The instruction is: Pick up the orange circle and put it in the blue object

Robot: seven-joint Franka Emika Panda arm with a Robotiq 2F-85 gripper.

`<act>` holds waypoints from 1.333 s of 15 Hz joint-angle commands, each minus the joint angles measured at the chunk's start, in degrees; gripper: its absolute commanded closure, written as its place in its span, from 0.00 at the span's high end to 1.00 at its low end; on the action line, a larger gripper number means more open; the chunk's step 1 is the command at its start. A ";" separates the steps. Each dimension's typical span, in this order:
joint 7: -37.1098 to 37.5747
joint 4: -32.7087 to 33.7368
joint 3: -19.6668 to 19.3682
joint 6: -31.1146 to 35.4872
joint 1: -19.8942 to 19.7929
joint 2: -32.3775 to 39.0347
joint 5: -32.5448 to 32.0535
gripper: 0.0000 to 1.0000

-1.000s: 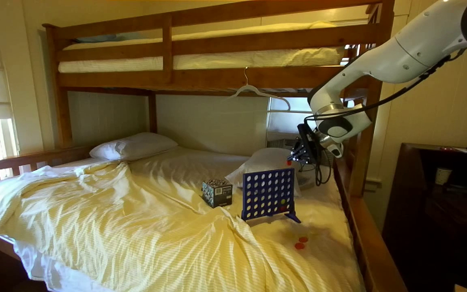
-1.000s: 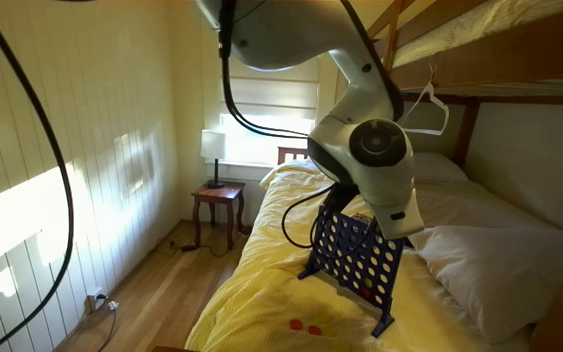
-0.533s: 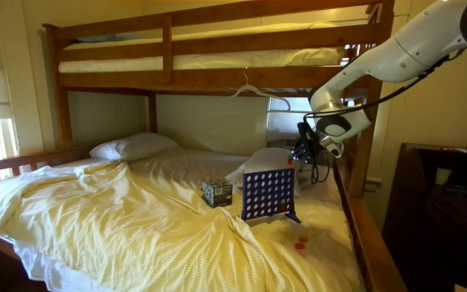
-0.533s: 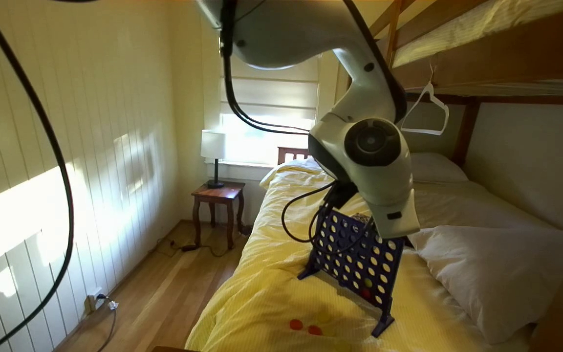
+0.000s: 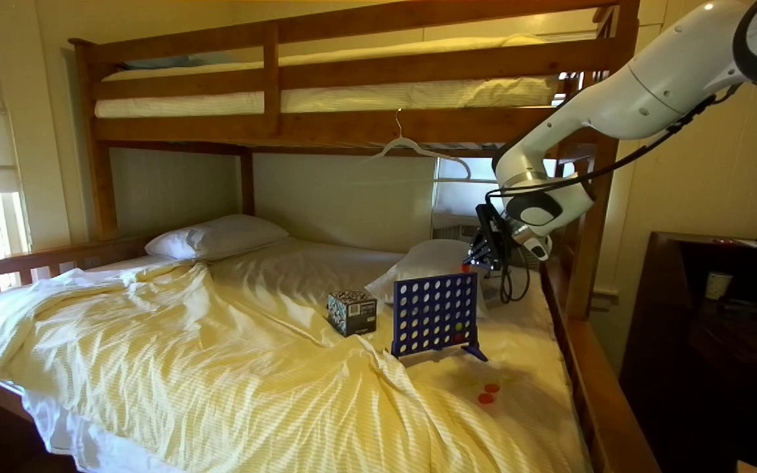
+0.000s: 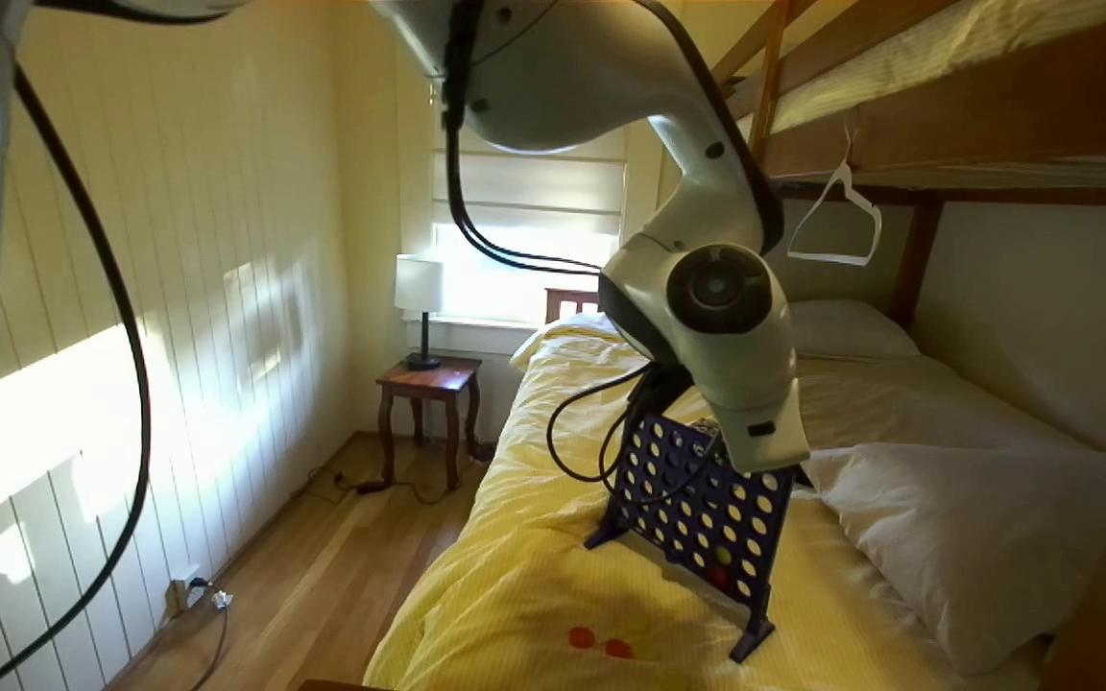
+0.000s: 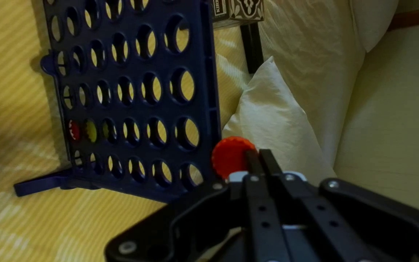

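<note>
One flat round orange-red token (image 7: 229, 157): pinched at the tips of the black two-finger gripper (image 7: 260, 156), just below centre of the wrist view.
Grip: fingers (image 7: 256, 166) clenched on that token.
Upright dark blue grid with round holes (image 7: 138, 111): takes up the left half of the wrist view; token overlaps its slotted edge there, can't tell if they touch.
Holes: red disc (image 7: 74, 130) and yellow-green disc (image 7: 90, 131) next to each other, left side of that view.
White robot arm (image 6: 721, 202): kinda in the way, right of centre in an exterior view, blocking the fingertips and a bit of the grid.
Yellow striped bedding (image 5: 234, 368): two more orange-red tokens (image 5: 485, 398) close together, lower right in an exterior view.
Small patterned box (image 5: 352, 313): left of the grid, mid-frame.
White pillow (image 5: 434, 253): behind the grid, right of centre.
</note>
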 commanded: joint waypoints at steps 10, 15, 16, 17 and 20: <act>-0.63 2.55 -0.02 2.72 1.24 1.27 3.12 0.01; -1.80 3.93 -0.24 3.26 1.73 1.78 5.61 0.01; -2.02 4.07 -0.27 3.57 1.90 1.90 6.05 0.01; -2.56 4.25 -0.36 3.89 2.12 1.95 6.84 0.01; -4.15 4.90 -0.68 4.64 2.64 2.26 8.96 0.01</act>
